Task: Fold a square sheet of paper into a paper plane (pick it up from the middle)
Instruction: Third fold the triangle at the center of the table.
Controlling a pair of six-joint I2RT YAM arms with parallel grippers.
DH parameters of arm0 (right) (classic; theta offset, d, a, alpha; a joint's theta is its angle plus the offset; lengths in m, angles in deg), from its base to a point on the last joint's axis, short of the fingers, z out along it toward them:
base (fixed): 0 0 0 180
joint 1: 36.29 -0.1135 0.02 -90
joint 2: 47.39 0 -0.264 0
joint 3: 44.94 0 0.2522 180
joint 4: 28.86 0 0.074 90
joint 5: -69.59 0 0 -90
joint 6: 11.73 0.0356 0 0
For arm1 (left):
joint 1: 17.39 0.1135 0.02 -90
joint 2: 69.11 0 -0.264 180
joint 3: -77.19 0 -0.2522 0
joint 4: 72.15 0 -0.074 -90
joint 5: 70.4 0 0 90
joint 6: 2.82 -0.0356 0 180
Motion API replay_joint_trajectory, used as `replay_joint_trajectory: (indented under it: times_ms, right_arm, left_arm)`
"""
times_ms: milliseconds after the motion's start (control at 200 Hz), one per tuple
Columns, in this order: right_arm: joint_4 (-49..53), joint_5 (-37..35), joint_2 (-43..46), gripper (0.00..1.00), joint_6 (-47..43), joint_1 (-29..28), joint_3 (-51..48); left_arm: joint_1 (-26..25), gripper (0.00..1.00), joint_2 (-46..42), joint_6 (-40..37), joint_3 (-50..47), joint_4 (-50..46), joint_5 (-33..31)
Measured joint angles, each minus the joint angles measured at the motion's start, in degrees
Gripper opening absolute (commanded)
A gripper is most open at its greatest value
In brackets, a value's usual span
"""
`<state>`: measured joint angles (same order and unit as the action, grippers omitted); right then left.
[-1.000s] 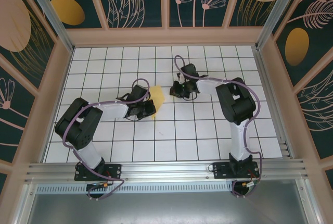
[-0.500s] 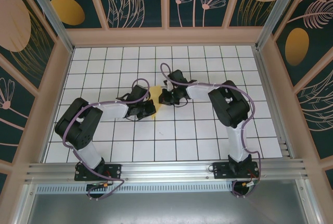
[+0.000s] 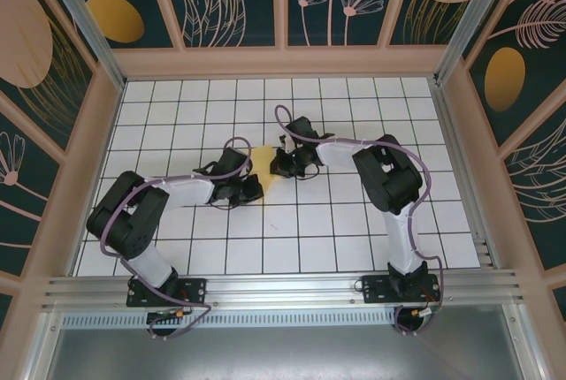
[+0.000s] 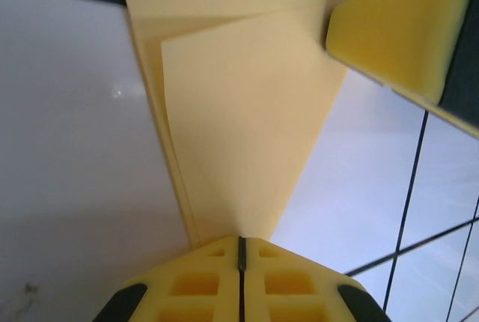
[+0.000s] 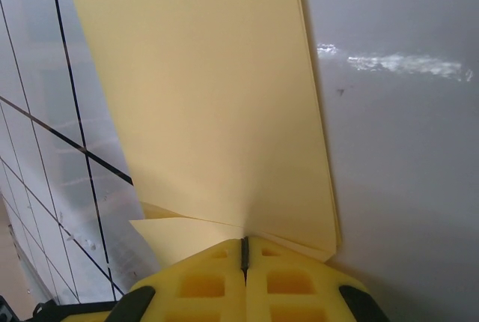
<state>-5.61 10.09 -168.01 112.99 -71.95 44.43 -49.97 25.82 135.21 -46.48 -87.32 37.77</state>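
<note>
Left gripper (image 3: 248, 187) (image 4: 241, 241) is seen clenched on the narrow tip of the folded yellow paper sheet (image 3: 264, 157) (image 4: 247, 112). Its opposite edge is pinched by the right gripper (image 3: 277, 164) (image 5: 244, 241), likewise closed. The sheet, creased into overlapping flaps, is held between them near the middle of the white gridded table (image 3: 354, 221).
</note>
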Motion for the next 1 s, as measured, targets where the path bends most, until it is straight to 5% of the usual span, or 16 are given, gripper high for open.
replay_joint_trajectory:
  times_ms: [645, 1001]
  right_arm:
    - [1.31, -4.07, 0.96, 0.0, 2.12, 0.35, 0.22]
    - [1.49, -13.09, 12.87, 0.01, 13.73, 3.54, -13.03]
  left_arm:
    - [-0.87, 0.21, -4.66, -4.98, 0.59, -7.8, -1.88]
    - [-0.87, 0.27, -6.75, -2.23, 1.38, -1.03, -1.75]
